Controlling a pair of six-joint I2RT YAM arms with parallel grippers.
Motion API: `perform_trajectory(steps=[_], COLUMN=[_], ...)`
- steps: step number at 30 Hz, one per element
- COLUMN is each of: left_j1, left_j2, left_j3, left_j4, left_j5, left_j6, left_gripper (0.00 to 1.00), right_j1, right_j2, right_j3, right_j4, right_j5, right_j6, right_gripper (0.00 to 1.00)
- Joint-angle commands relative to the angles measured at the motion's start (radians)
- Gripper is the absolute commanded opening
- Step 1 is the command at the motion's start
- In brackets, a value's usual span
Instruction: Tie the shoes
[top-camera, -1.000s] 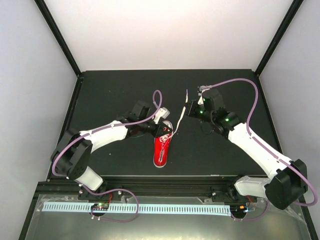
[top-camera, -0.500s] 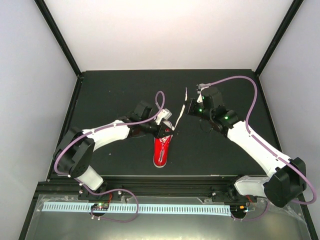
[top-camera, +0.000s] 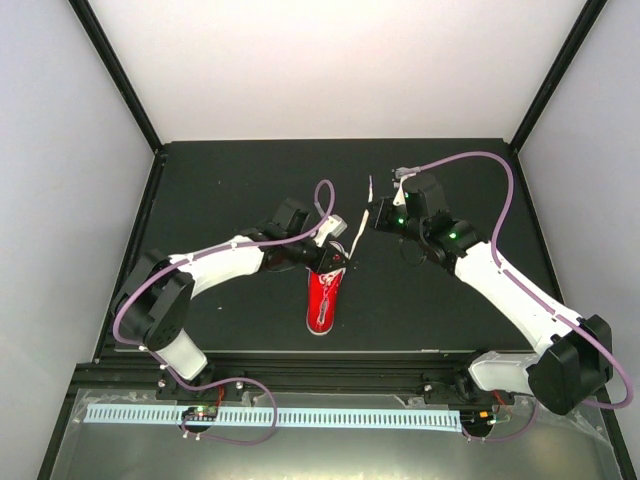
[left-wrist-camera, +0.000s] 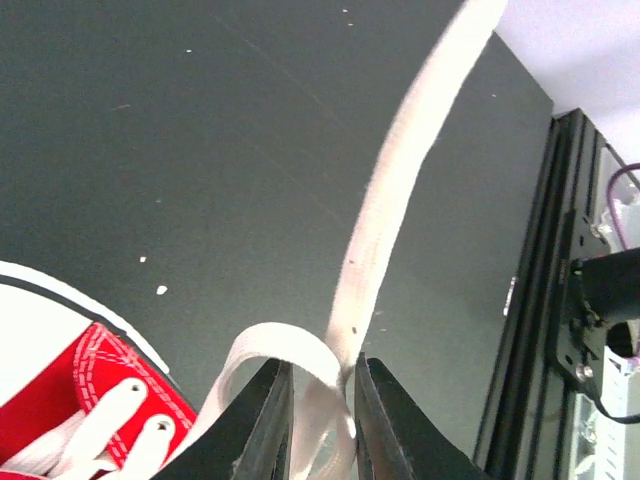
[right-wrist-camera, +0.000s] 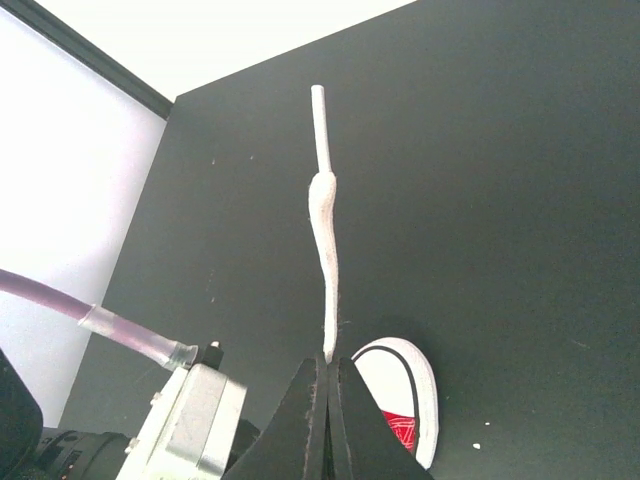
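Note:
The shoe (top-camera: 325, 295), a small red sneaker with a white toe cap, lies mid-table with its toe pointing away from the arm bases. My left gripper (top-camera: 338, 258) hovers over its laced end. In the left wrist view its jaws (left-wrist-camera: 322, 375) stand slightly apart, with a loop of white lace (left-wrist-camera: 285, 350) lying loosely between them and a longer strand (left-wrist-camera: 400, 170) rising away. The red upper with eyelets (left-wrist-camera: 110, 380) shows at lower left. My right gripper (top-camera: 372, 218) is up and to the right of the shoe. It is (right-wrist-camera: 327, 362) shut on the other lace (right-wrist-camera: 325, 250), whose free end sticks out past the fingertips. The white toe cap (right-wrist-camera: 400, 385) sits below.
The black mat's right edge and metal frame (left-wrist-camera: 545, 300) lie close to the left wrist's view. The left arm's wrist housing (right-wrist-camera: 190, 420) sits just beside the right gripper. Purple cables (top-camera: 480, 160) arc over both arms. White walls (top-camera: 330, 70) enclose the table.
The left gripper has shifted right over the shoe's laced end and its jaws have parted around the lace loop. The right gripper has edged slightly left, still pinching its lace.

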Motion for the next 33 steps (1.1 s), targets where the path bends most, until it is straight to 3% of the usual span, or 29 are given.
perform_trajectory(steps=[1,14,24,30,33], left_j1=[-0.006,-0.011,-0.029,-0.035,-0.037], left_j2=[0.022,0.050,0.056,0.052,0.051], left_j3=[0.053,0.086,0.099,0.092,0.091], left_j4=[-0.034,-0.049,-0.034,-0.027,-0.023], left_j5=[-0.054,-0.051,-0.047,-0.044,-0.052], left_j6=[0.027,0.040,0.038,0.038,0.035], left_gripper=[0.20,0.27,0.40,0.41,0.35], right_j1=[-0.003,-0.002,-0.002,-0.002,-0.002], right_j2=[-0.022,-0.006,0.002,0.005,0.008], right_j3=[0.025,0.028,0.024,0.026,0.025], right_j4=[0.011,0.014,0.011,0.011,0.013], right_j5=[-0.014,-0.053,-0.056,-0.054,-0.060], right_j6=[-0.015,-0.009,-0.007,-0.004,-0.002], right_gripper=[0.02,0.02,0.02,0.02,0.02])
